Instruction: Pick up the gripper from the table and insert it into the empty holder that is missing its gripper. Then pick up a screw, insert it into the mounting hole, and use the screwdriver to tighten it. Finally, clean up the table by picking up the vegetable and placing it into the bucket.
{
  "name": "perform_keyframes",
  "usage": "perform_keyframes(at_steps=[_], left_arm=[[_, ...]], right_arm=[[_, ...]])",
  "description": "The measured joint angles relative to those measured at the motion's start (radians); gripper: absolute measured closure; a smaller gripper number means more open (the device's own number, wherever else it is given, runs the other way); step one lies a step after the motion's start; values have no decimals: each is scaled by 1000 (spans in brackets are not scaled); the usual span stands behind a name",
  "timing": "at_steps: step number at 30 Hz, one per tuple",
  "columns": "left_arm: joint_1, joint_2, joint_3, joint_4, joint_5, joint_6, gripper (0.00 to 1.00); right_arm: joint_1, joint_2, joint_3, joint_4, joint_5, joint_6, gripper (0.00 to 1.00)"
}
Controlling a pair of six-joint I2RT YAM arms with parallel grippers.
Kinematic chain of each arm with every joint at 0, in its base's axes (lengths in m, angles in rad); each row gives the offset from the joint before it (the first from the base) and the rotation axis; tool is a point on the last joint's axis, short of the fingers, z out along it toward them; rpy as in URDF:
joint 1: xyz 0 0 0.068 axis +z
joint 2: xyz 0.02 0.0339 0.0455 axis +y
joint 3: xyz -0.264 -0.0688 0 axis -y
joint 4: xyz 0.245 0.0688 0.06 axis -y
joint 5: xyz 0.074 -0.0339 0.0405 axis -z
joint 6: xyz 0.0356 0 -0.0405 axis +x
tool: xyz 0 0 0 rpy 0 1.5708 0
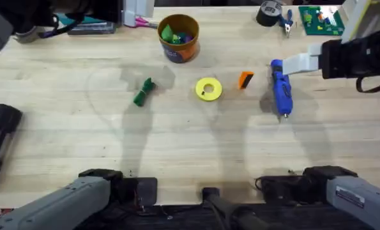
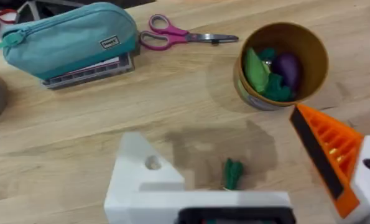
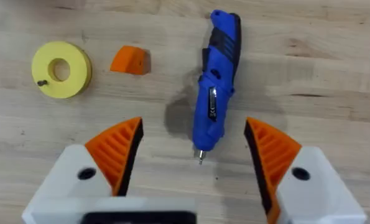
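We saw the right end effector (image 3: 194, 155) spread wide above the screwdriver (image 3: 217, 81), and the left end effector (image 2: 247, 171) spread above the vegetable (image 2: 232, 173) on the bench (image 1: 177, 140).

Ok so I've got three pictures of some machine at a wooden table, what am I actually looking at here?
It's a two-armed robot. One picture looks down from above; the other two come from cameras on each wrist.

On the table lie a blue electric screwdriver, a loose orange gripper wedge, a yellow disc, a green toy vegetable and a bucket of toys.

The right gripper hangs open above the screwdriver, both fingers tipped orange. The left gripper is open above the vegetable; one white finger, the holder, lacks its orange tip. Neither holds anything.
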Motion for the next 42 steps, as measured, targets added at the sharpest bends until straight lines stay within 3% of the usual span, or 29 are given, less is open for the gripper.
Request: perform_keyframes(at_steps=[8, 18, 29, 42], left_arm=[[28, -140, -87, 63, 0, -8, 15], [65, -411, -457, 358, 2, -9, 15], [79, -771, -863, 664, 68, -15, 15], [79, -1050, -1111, 709, 219, -15, 15]], right_arm=[[0, 0, 0, 0, 0, 0, 4], [0, 0, 0, 0, 0, 0, 5], [0, 0, 0, 0, 0, 0, 4], [0, 0, 0, 0, 0, 0, 4]])
